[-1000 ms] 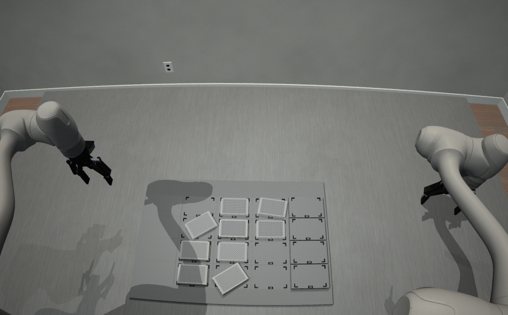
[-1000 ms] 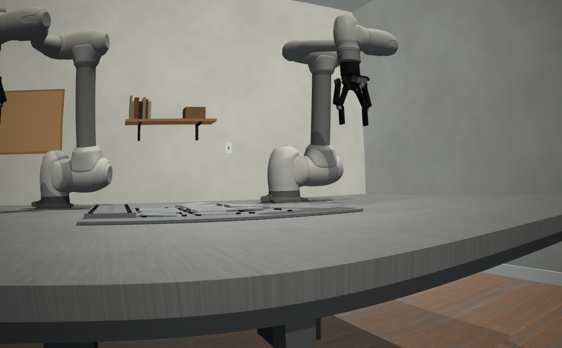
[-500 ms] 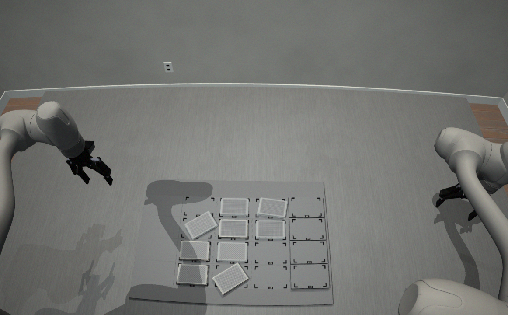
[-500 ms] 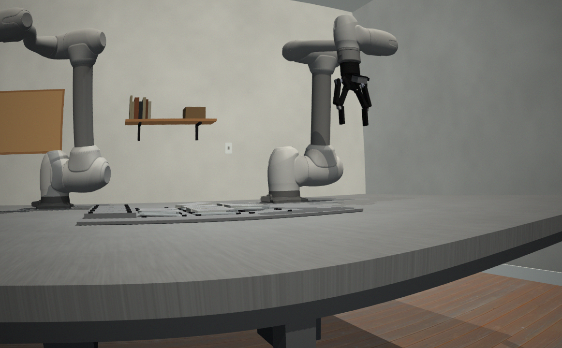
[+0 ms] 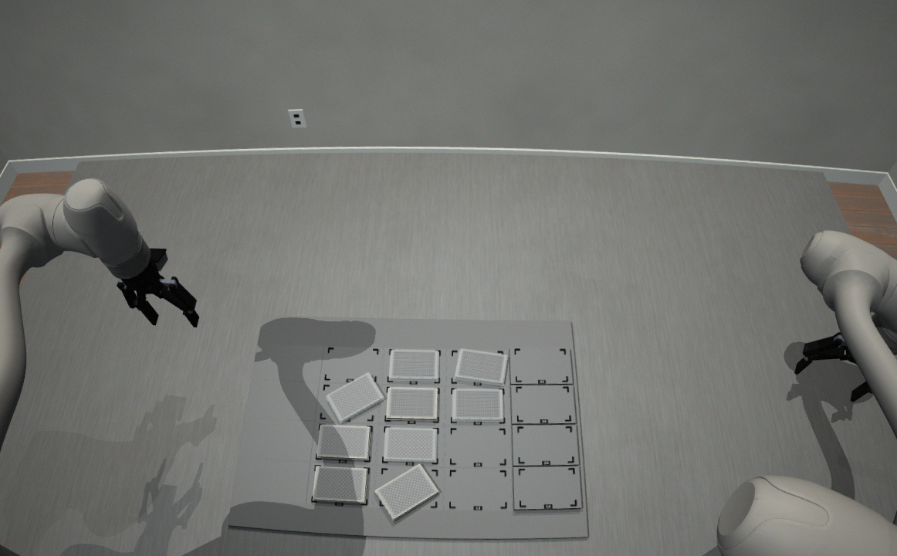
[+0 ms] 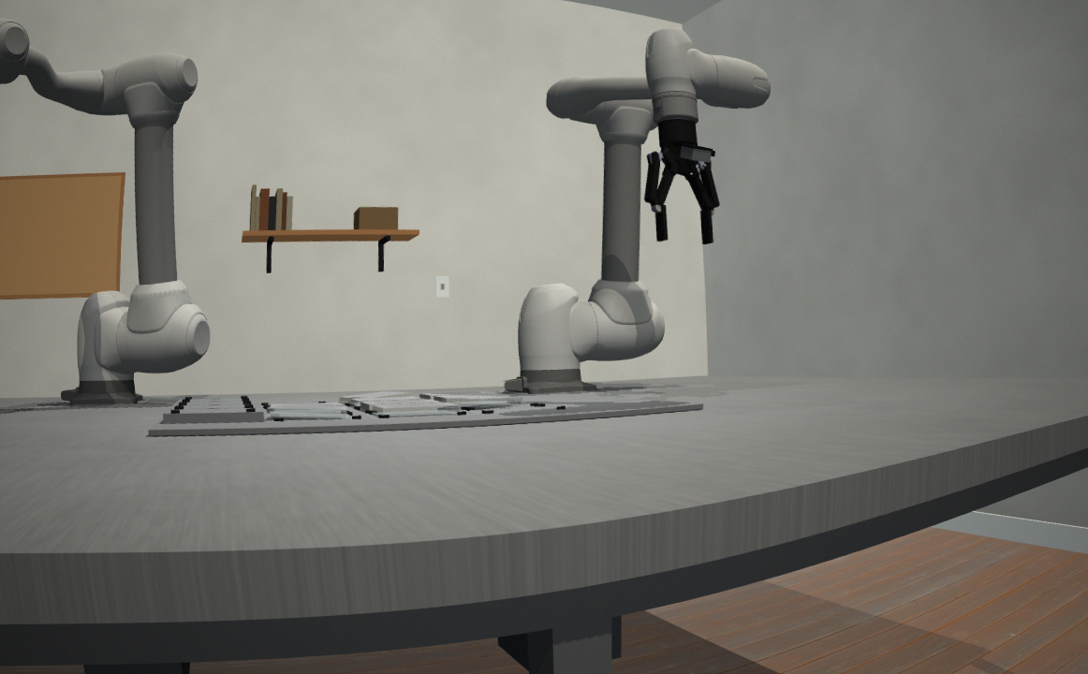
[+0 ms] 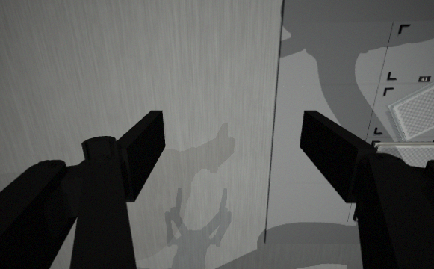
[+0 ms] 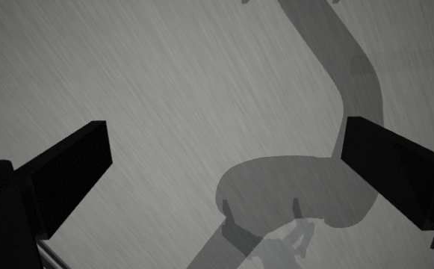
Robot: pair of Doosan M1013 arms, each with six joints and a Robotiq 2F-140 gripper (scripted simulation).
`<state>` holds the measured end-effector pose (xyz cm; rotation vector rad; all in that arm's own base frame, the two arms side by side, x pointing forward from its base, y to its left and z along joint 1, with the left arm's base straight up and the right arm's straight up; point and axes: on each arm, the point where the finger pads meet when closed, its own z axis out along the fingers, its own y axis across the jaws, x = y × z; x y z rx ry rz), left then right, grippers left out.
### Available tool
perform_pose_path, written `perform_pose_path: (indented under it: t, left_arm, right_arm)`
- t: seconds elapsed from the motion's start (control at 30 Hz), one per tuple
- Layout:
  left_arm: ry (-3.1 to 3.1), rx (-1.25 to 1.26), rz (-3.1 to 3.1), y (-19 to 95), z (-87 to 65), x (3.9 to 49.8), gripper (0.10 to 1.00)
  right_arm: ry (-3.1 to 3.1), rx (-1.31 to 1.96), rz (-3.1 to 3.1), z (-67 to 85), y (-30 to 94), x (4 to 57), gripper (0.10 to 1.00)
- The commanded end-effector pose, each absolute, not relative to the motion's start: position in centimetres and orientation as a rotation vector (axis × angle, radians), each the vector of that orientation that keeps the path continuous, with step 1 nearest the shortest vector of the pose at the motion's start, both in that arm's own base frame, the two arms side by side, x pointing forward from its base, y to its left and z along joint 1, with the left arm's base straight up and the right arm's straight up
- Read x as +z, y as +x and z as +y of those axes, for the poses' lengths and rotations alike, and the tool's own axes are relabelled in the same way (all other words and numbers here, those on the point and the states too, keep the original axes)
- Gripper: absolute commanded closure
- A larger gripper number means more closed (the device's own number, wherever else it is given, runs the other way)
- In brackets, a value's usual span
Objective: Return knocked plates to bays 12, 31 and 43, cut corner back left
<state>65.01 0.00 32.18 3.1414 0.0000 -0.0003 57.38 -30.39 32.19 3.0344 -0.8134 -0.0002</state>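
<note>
The bay 31 plate (image 5: pixel 355 397) (image 7: pixel 426 106) lies turned across its corner pieces, one corner towards bay 41. The bay 12 plate (image 5: pixel 407 492) lies turned, overhanging its bay's front. The bay 43 plate (image 5: pixel 481 366) is slightly turned, its right side close to column 4's raised floor; whether it touches is unclear. Cut corners are too small to tell. My left gripper (image 5: pixel 175 323) (image 6: pixel 684 240) (image 7: pixel 232 128) is open and empty, high left of the deck. My right gripper (image 5: pixel 828 384) (image 8: pixel 227 140) is open and empty, far right of the deck, mostly cut off in the exterior view.
The deck (image 5: pixel 272 415) (image 7: pixel 295 187) holds seated plates in bays 42 (image 5: pixel 414 364), 32 (image 5: pixel 411 403), 33 (image 5: pixel 477 404), 21 (image 5: pixel 343 442), 22 (image 5: pixel 410 443) and 11 (image 5: pixel 340 483). Column 4's raised floors (image 5: pixel 545 404) hold no plates. Bays 41, 23 and 13 are also empty.
</note>
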Motion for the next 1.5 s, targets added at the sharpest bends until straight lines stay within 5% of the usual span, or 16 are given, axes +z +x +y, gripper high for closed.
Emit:
perform_pose_path:
  t: [0.0,1.47]
  left_arm:
    - [3.142,0.002,0.000,65.0,0.0,32.3,0.400]
    - [3.142,0.002,0.000,65.0,0.0,32.3,0.400]
  right_arm:
    - [3.034,0.002,-0.813,-31.6,56.8,32.3,0.098]
    - [2.847,0.002,-1.328,-47.0,44.9,32.3,0.098]
